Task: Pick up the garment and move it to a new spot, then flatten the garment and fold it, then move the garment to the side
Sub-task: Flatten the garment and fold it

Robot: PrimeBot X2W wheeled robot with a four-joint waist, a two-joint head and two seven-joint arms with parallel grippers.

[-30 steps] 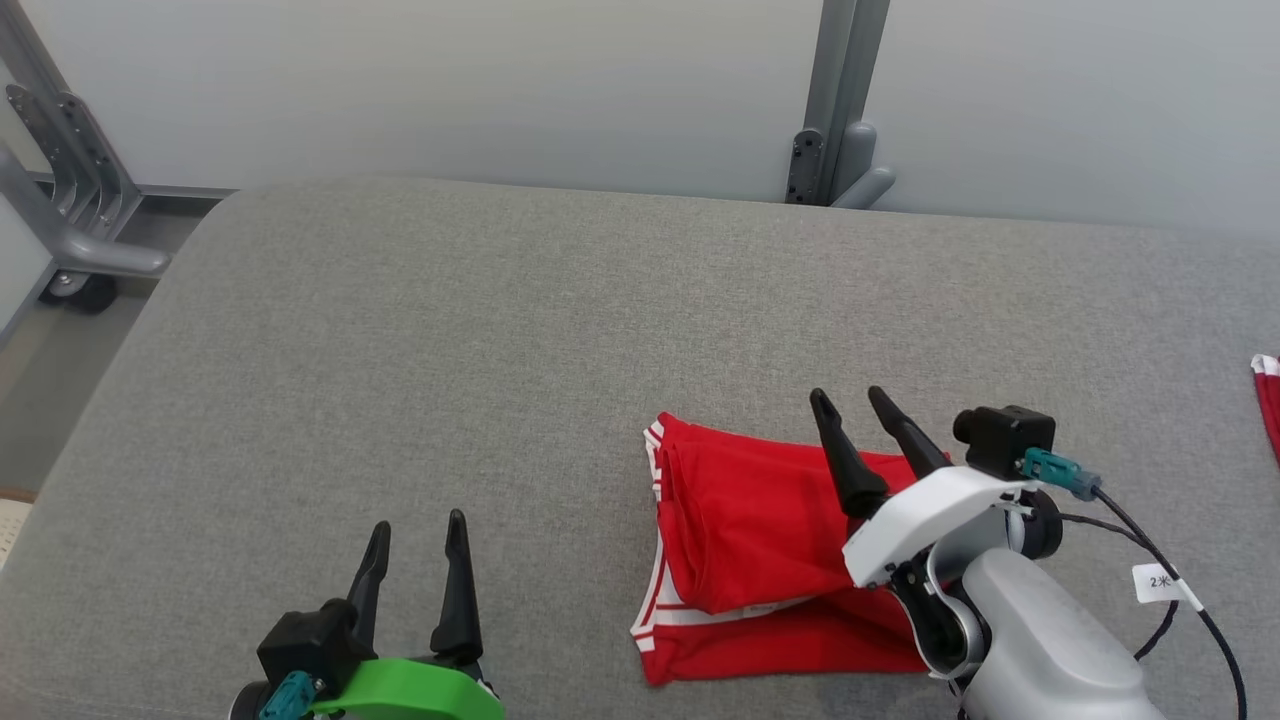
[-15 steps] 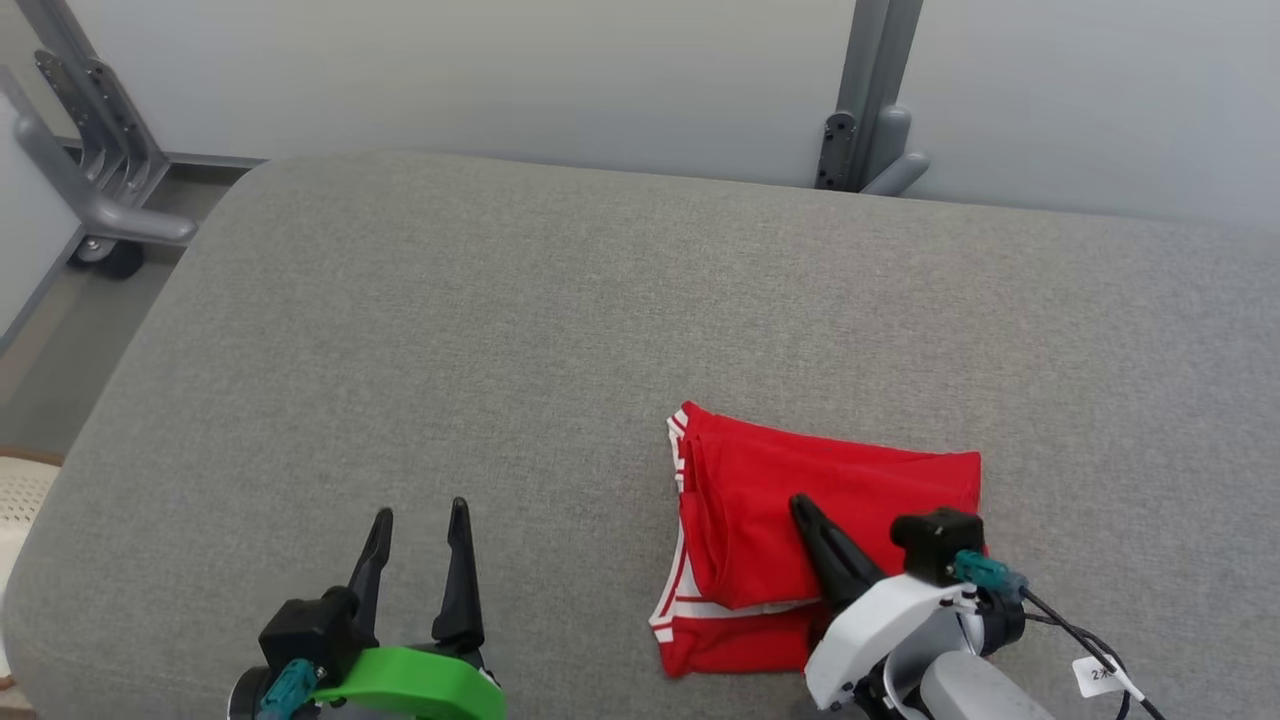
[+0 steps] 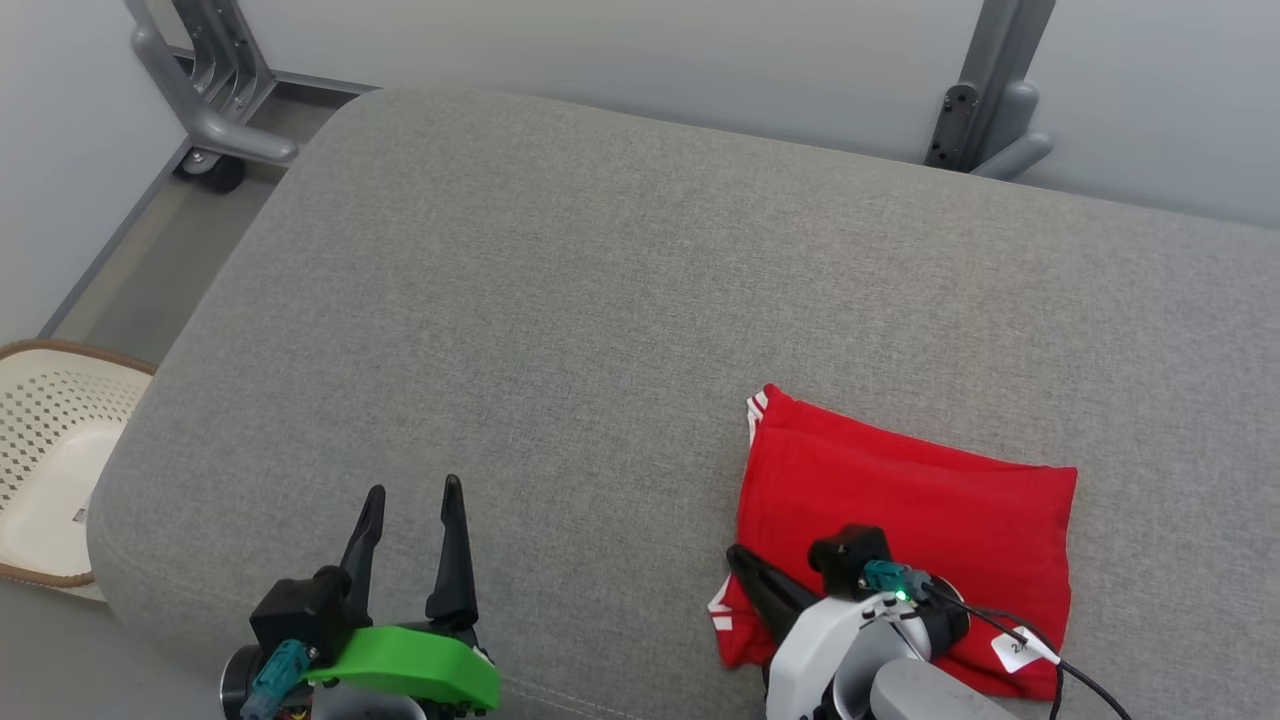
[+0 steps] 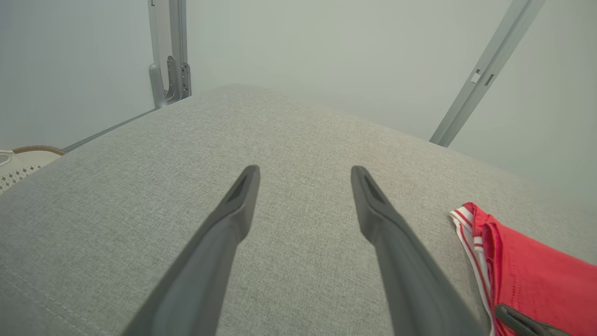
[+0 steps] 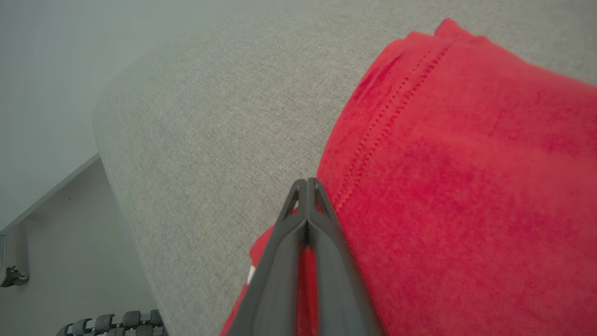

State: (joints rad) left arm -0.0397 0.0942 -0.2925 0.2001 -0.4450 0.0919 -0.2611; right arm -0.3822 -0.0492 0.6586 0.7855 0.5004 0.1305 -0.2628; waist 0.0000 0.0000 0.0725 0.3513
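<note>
Head view is showing a folded red garment [image 3: 900,500] lying on the grey fabric surface [image 3: 560,300], toward its near right part, with white stripes peeking out at the garment's left corners. The right claw [image 3: 748,562] is reaching in from the bottom edge and resting at the garment's near left corner. Its two dark fingers are pressing tightly together, clenched. Right wrist view is showing those closed tips sitting just over the garment's left edge, beside a line of stitching [image 5: 387,116]; whether any cloth is being pinched between them cannot be told. The left claw [image 3: 413,487], on its green-covered wrist, is hovering over bare grey fabric at the lower left, well apart from the garment, its fingers standing wide apart with nothing between them: released. Left wrist view is looking along those parted fingers, with the garment's striped hem [image 4: 464,228] lying off to the right. A cream perforated laundry basket [image 3: 30,420] with a brown rim is sitting on the floor beyond the surface's left edge, and grey metal frame posts [image 3: 985,90] are standing behind the far edge against the pale wall.
</note>
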